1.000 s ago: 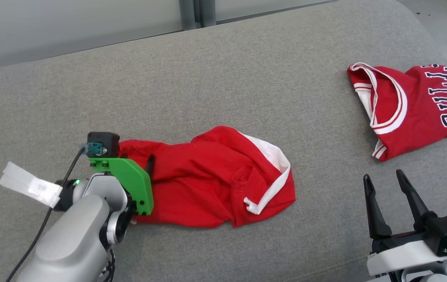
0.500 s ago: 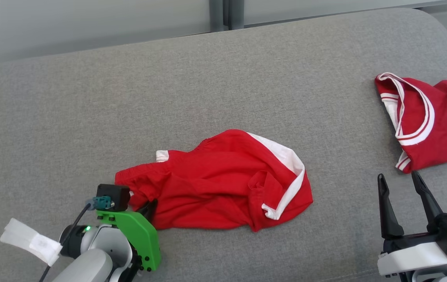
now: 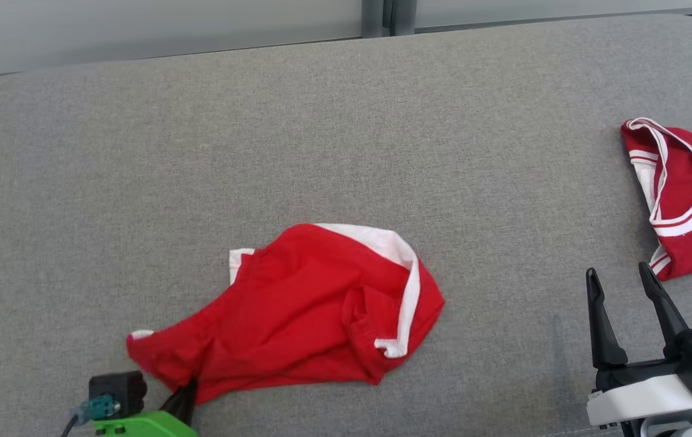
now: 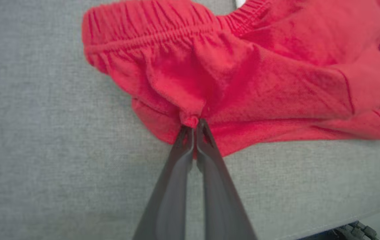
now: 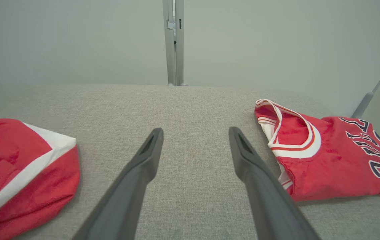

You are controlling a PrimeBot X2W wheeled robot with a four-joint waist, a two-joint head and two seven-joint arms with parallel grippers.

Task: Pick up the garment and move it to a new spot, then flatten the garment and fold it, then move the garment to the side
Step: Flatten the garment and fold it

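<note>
Left pincer: clenched on edge of red shorts; garment's long axis runs ahead-right of it. Right pincer: released, well apart.

Before me spreads a grey fabric cushion with rounded far corners. Crumpled red shorts with white trim lie on it near the front edge. Well apart, at my right, lies a red jersey with white bands.

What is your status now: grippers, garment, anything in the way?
Left gripper shut on crumpled red fabric shorts with white trim. Right gripper open, empty. Red sleeveless jersey with white trim lies apart, to the right, on grey fabric cushion.
</note>
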